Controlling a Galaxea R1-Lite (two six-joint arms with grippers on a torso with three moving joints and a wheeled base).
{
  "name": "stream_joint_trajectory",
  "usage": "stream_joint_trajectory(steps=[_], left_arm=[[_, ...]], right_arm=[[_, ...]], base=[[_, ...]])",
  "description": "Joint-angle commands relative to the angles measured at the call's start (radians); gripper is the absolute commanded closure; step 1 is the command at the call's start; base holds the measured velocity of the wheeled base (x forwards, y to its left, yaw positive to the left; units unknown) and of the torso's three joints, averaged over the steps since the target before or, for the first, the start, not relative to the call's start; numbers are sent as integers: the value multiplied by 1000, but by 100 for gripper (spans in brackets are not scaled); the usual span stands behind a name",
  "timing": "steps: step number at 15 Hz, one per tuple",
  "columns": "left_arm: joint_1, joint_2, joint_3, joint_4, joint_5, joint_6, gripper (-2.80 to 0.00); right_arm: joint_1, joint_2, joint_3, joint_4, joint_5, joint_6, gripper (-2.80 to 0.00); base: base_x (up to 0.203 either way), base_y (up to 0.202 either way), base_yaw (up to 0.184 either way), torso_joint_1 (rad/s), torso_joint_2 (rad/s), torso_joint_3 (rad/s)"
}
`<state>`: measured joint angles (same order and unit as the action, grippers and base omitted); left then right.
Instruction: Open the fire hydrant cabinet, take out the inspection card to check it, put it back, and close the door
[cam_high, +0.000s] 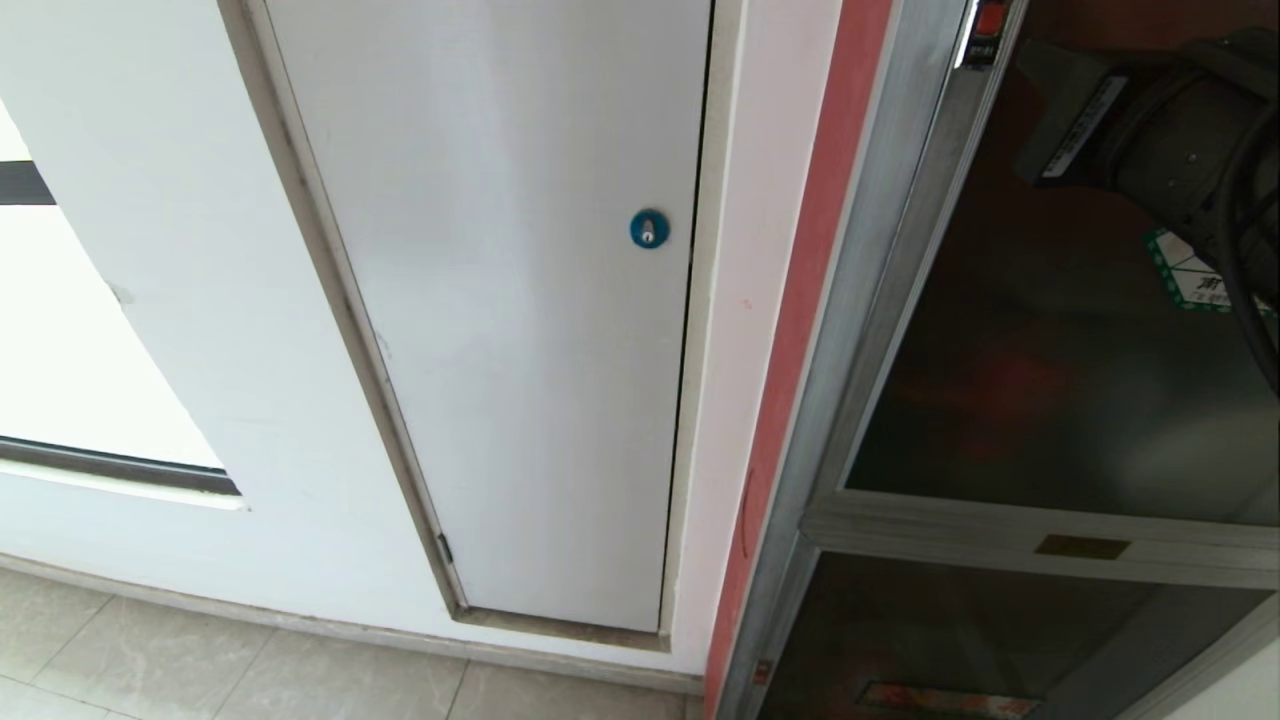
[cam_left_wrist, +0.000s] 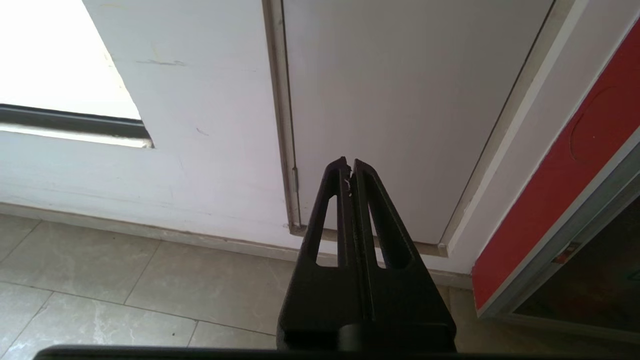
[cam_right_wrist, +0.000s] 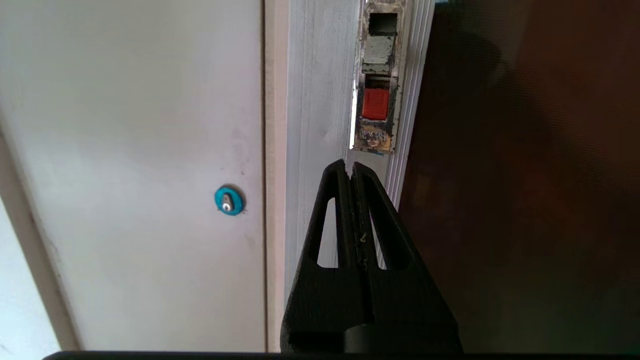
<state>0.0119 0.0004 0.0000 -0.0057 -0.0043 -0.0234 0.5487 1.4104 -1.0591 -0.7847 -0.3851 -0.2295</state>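
Right now the right gripper (cam_right_wrist: 350, 167) is squeezed tight shut with nothing in it, and it points at the silver edge of the door (cam_right_wrist: 520, 190), just below the small red latch (cam_right_wrist: 375, 104). The door is shut, so the fire hydrant cabinet (cam_high: 880, 330) on the right is closed, and its dark glass shows only a dim red blur inside. To the left is a white panel (cam_high: 500, 330) with a blue round lock (cam_high: 649, 229). The left gripper (cam_left_wrist: 350, 167) is also shut and empty, down low near the floor (cam_left_wrist: 100, 290).
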Motion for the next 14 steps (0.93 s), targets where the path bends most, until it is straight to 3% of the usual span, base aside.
stream_joint_trajectory(steps=[1, 2, 3, 5, 10, 14], left_arm=[[0, 0, 0, 0, 0, -1, 0], [0, 0, 0, 0, 0, 0, 0], [0, 1, 0, 0, 0, -1, 0], [0, 0, 0, 0, 0, 0, 0], [0, 1, 0, 0, 0, 0, 0], [0, 0, 0, 0, 0, 0, 0]], right_arm=[[-1, -3, -1, -4, -1, -40, 0], [-1, -3, -2, -4, -1, -58, 0], [-1, -1, -7, -4, -1, -63, -280], [-1, 1, -39, -9, -1, -70, -280], [0, 62, -48, -171, -1, -129, -280], [-1, 102, -75, -174, -2, -133, -280]], base=[[0, 0, 0, 0, 0, 0], [0, 0, 0, 0, 0, 0], [0, 0, 0, 0, 0, 0], [0, 0, 0, 0, 0, 0], [0, 0, 0, 0, 0, 0], [0, 0, 0, 0, 0, 0]])
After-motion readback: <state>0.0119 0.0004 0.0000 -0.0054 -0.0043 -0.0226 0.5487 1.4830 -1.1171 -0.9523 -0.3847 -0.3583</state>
